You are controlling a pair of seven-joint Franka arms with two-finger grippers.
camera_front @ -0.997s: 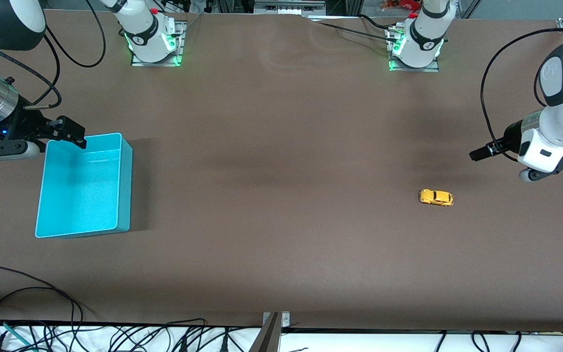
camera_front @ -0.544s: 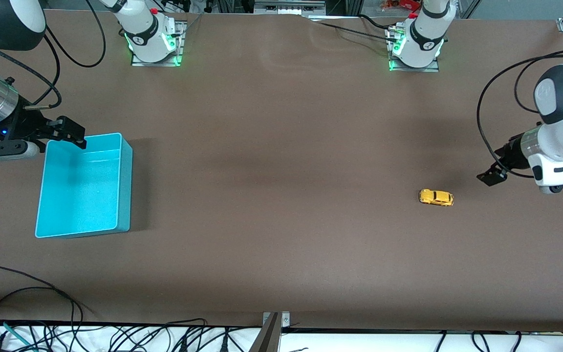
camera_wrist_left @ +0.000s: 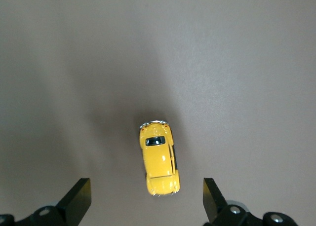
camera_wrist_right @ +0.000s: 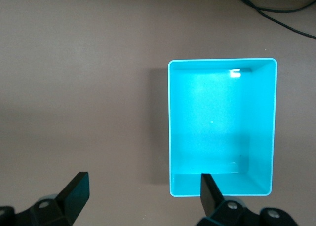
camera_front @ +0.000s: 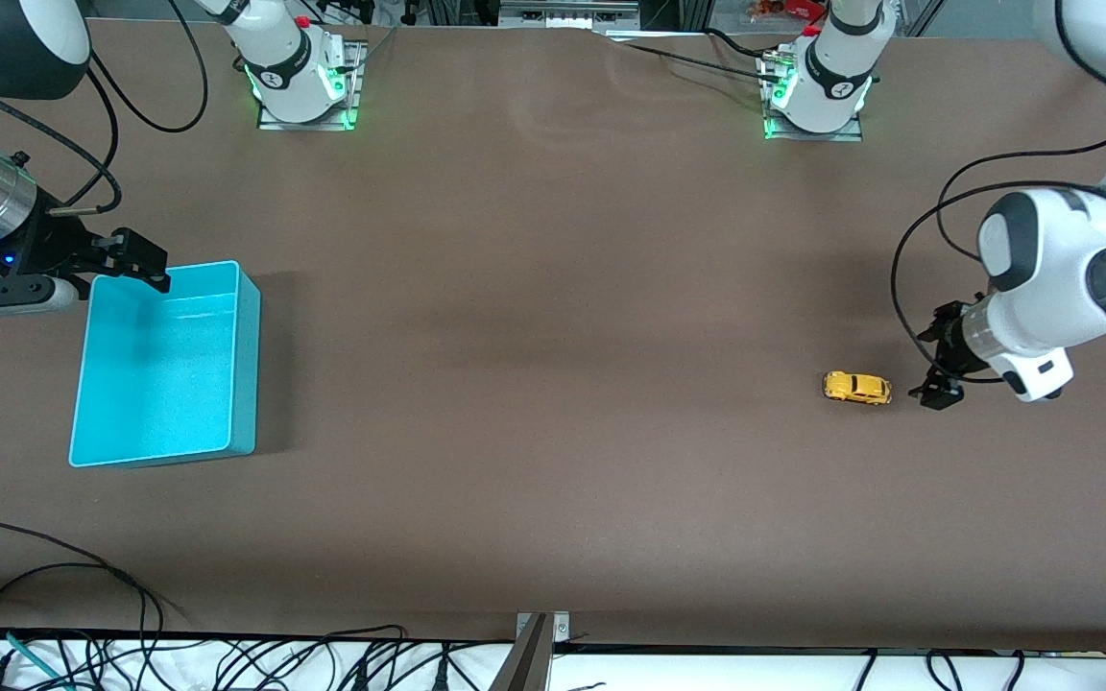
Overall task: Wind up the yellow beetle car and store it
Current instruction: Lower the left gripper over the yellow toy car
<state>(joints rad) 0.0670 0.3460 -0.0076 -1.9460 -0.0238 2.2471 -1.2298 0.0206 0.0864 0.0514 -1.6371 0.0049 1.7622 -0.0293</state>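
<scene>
Left gripper (camera_front: pixel 937 389), jaws wide, hangs beside the yellow beetle car (camera_front: pixel 856 387); an off-centre descent could nudge it rolling, while the open right gripper (camera_front: pixel 135 261) waits.

Open brown desk (camera_front: pixel 553 384) runs between the turquoise bin (camera_front: pixel 248 365) at the right arm's end and the yellow car (camera_front: pixel 856 388) at the left arm's end; nothing stands on that stretch. The car sits alone, bare desk on every side. The left claw (camera_front: pixel 937 393) hangs just beside it toward the left arm's end, fingers (camera_wrist_left: pixel 76 201) spread wider than the car. The bin is open-topped, its inside bare. The right claw (camera_front: pixel 135 259) waits above the bin's rim, spread wide. Loose cables (camera_front: pixel 63 614) lie along the desk's edge nearest the camera.
</scene>
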